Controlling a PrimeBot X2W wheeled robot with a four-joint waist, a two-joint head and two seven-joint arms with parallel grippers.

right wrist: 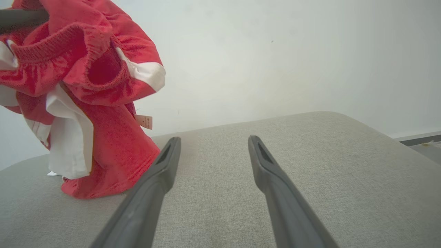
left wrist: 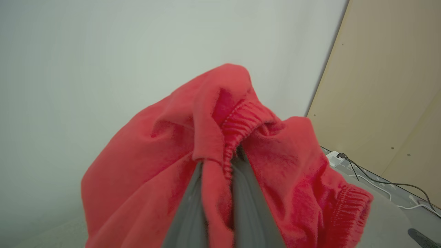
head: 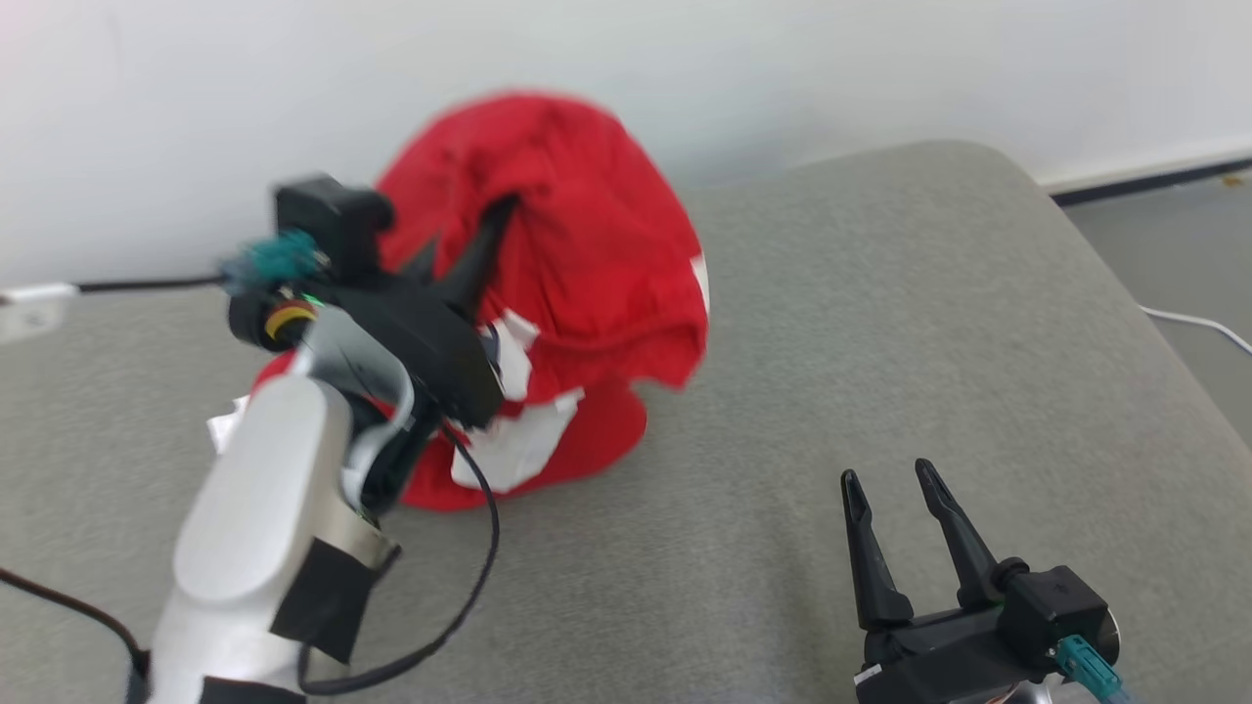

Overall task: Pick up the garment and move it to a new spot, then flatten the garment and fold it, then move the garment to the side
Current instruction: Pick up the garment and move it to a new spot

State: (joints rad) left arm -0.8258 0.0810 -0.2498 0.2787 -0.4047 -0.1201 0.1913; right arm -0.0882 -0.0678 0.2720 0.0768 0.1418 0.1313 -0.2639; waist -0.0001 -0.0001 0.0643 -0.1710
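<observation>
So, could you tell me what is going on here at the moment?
The robot's left pincer is shut on a red garment with white patches. It holds the bunched cloth up off the grey cushion, with only the lower end resting on the surface. The right pincer is open and holds nothing, hovering over the cushion off to the right of the garment.

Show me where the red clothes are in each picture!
Head view: the red garment is upper middle, hanging down to the grey cushion.
Left wrist view: it fills the middle and bottom, pinched by the left claw.
Right wrist view: it is top left, with its hem on the cushion.
Shared landmark: the grey cushion.
</observation>
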